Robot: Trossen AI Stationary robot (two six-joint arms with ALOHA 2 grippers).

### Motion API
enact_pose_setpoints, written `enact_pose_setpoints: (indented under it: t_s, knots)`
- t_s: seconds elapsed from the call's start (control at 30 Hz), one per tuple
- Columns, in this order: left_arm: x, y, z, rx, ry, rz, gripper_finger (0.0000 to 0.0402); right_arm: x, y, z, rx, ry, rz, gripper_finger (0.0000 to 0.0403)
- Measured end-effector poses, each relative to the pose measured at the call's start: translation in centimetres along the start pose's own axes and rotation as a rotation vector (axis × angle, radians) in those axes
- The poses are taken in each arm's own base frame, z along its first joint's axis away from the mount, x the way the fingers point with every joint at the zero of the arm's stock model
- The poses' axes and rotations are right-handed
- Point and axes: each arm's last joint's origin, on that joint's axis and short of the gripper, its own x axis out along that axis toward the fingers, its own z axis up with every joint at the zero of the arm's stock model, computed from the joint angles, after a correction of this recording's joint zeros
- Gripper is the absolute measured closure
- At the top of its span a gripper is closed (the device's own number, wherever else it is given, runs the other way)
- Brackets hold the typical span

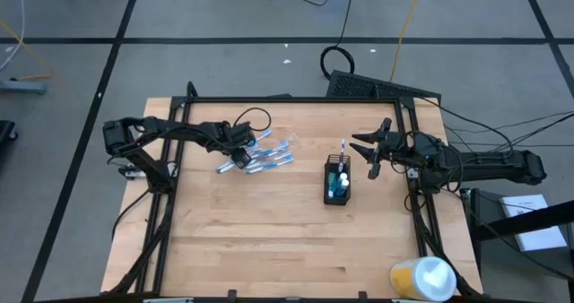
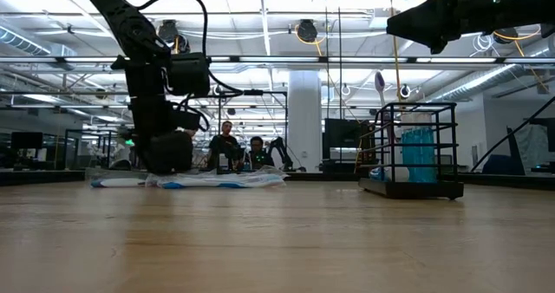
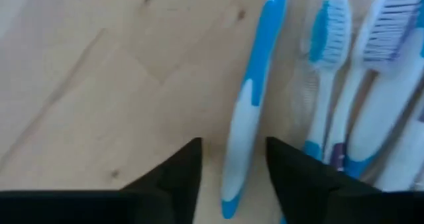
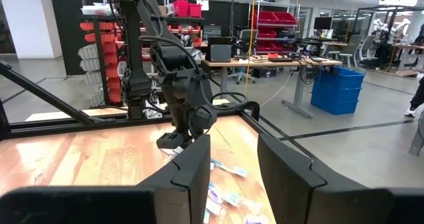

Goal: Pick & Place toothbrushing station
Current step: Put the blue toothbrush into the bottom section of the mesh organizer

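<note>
The cup (image 1: 337, 183), a black wire-mesh holder, stands right of the table's (image 1: 269, 249) middle, already holding a tube or two and one upright brush; in the low view it shows at the right with blue contents. Near the front right corner, off to one side, lies a yellow-and-white roll (image 1: 420, 278), which looks to be no part of this job. Farther back and left, the loose toothbrushes (image 1: 269, 156) lie in a heap on the wood. The left gripper (image 1: 240, 157) is down at the heap's left end, and its wrist view shows its fingers (image 3: 177, 174) straddling the handle of one blue-and-white brush (image 3: 246, 111), part-open with a gap on each side, so nothing is gripped yet. The right gripper (image 1: 369, 151) hangs in the air just beyond the cup, fingers parted and empty. I judge the step in hand to be picking a brush from the heap. The next move calls for closing squarely on that one handle without catching its neighbours, lifting it clear, then carrying it right and standing it in the cup's narrow mouth.
</note>
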Motion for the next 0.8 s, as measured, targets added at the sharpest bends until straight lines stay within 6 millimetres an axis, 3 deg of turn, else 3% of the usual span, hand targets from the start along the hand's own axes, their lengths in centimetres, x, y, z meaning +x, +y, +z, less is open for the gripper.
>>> enact_pose_setpoints:
  t_s: [0.2, 0.33, 0.6, 0.8]
  knots:
    - [0.0, -0.1, -0.1, -0.007, 0.010, -0.022, 0.0336, 0.0, 0.0, 0.0, 0.000, -0.001, 0.000, 0.0287]
    - [0.0, 0.0, 0.0, -0.011, 0.012, -0.035, 0.0385, 0.0, 0.0, 0.0, 0.000, 0.000, 0.001, 0.0286]
    - [-0.4, 0.0, -0.1, -0.012, -0.027, 0.031, 0.0386, 0.0, 0.0, 0.0, 0.000, 0.000, 0.000, 0.0288]
    - [-3.6, 0.6, 0.2, -0.049, -0.181, 0.054, 0.0386, 0.0, 0.0, 0.0, 0.000, 0.000, 0.000, 0.0289]
